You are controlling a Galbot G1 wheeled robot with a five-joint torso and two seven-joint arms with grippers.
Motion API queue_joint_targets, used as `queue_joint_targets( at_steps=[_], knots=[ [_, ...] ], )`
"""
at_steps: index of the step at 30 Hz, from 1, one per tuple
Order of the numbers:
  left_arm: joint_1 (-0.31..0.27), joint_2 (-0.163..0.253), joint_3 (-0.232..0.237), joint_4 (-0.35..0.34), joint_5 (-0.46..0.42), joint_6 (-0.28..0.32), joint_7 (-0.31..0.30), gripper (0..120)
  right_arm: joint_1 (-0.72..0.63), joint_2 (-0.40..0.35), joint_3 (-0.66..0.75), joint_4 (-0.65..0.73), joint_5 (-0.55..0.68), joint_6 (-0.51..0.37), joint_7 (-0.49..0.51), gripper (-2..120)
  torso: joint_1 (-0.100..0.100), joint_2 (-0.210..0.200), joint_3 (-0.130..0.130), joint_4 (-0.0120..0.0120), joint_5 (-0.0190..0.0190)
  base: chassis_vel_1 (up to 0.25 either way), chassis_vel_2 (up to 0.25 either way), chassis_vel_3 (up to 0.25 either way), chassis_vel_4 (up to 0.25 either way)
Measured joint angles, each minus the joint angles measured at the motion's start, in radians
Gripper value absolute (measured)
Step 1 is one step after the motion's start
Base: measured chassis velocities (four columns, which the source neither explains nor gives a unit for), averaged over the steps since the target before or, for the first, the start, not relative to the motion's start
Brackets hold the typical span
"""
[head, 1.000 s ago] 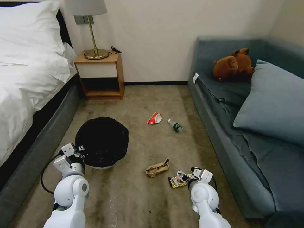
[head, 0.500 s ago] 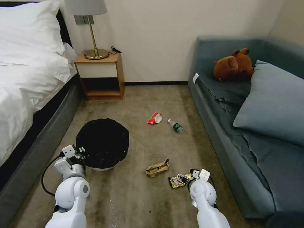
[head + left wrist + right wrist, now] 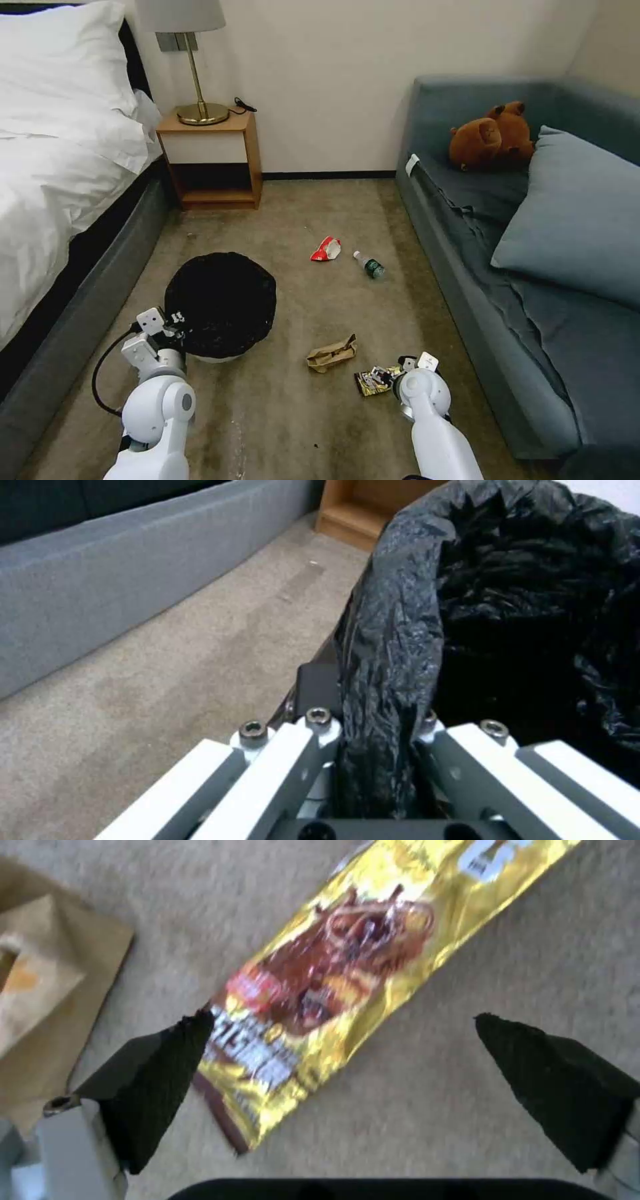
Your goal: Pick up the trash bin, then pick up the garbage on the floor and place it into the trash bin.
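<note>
Clamping trash bin (image 3: 220, 303) rim: left tool (image 3: 373, 760). Right tool (image 3: 347, 1060) spread apart over yellow snack packet (image 3: 333, 985).

The packet (image 3: 333, 985) is blurred in the right wrist view — its print cannot be read — and its far end is cut by the frame edge, as is most of the paper bag (image 3: 47, 990). In the head view the right arm covers the packet's near end, and the bottle (image 3: 369, 265) label is too small to read. The bin (image 3: 480, 605) runs past the left wrist frame — its white wall hidden under the liner.
</note>
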Motion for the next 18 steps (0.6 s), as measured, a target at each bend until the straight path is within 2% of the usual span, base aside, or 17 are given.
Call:
queue_joint_targets(
  at_steps=[6, 11, 18],
  knots=[
    [-0.001, -0.012, 0.013, -0.001, 0.024, 0.003, -0.001, 4, 0.033, -0.012, 0.021, -0.068, -0.067, 0.026, -0.064, 100, 0.000, 0.000, 0.000, -0.0001, 0.0000, 0.000, 0.000, 0.000, 0.000],
    [0.000, -0.026, 0.022, 0.002, 0.051, 0.004, -0.001, 4, 0.060, -0.018, 0.037, -0.151, -0.129, 0.085, -0.144, 100, 0.000, 0.000, 0.000, 0.0000, 0.0001, 0.000, 0.000, 0.000, 0.000],
    [0.002, -0.034, 0.029, 0.001, 0.063, 0.005, -0.003, 4, 0.084, -0.019, 0.040, -0.199, -0.161, 0.117, -0.192, 100, 0.000, 0.000, 0.000, -0.0001, -0.0003, 0.000, 0.000, 0.000, 0.000]
  ],
)
